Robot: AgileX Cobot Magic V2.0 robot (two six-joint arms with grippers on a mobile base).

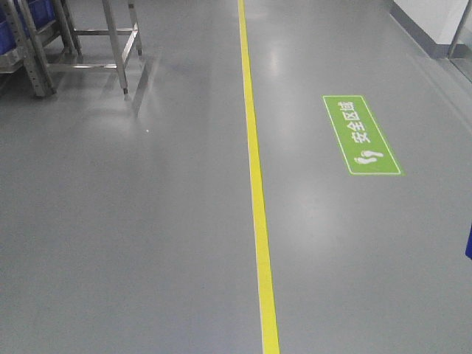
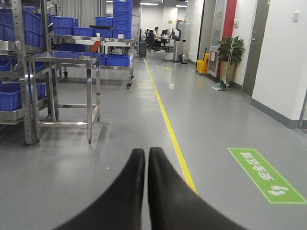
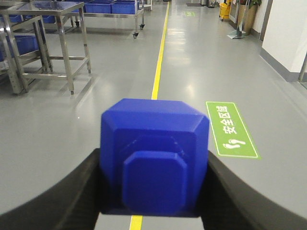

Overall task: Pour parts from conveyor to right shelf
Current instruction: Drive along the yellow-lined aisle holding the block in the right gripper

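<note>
A green floor sign (image 1: 361, 135) is lying on the grey floor (image 1: 133, 221), right of the yellow line (image 1: 254, 177); it is carrying four white Chinese characters, 安全区域 (roughly "safe area"), running along its length; a pair of white footprints is sitting at its near end; both wrist views are showing the same lettering; a second green sign (image 2: 168, 68), far down the aisle, is appearing too small to read.

A factory hall. A yellow lane line (image 1: 256, 192) and green safety marking (image 1: 361, 135) mark the grey floor (image 1: 147, 221); steel racks (image 2: 19, 72) hold blue bins (image 2: 12, 98).
</note>
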